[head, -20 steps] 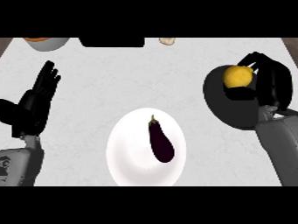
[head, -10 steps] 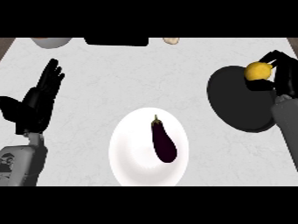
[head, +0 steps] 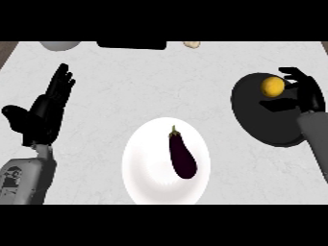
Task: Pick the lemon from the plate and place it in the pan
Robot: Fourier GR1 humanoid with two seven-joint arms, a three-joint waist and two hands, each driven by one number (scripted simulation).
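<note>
The yellow lemon (head: 271,86) lies on the far part of the black pan (head: 266,125) at the right. My right hand (head: 307,93) is just right of it, fingers spread above the lemon and thumb stretched below, with a gap on both sides. A white plate (head: 141,166) at centre front holds a dark purple eggplant (head: 181,154). My left hand (head: 44,108) rests open at the left, fingers up.
Along the far edge sit a grey bowl (head: 60,45), a black object (head: 132,44) and a small beige item (head: 191,44). Brown floor shows past the counter's left and right edges.
My right hand carried the lemon up and over the pan's far part, then shifted slightly left. Its fingers have loosened from the lemon, which has sunk onto the pan. The left hand barely moved.
</note>
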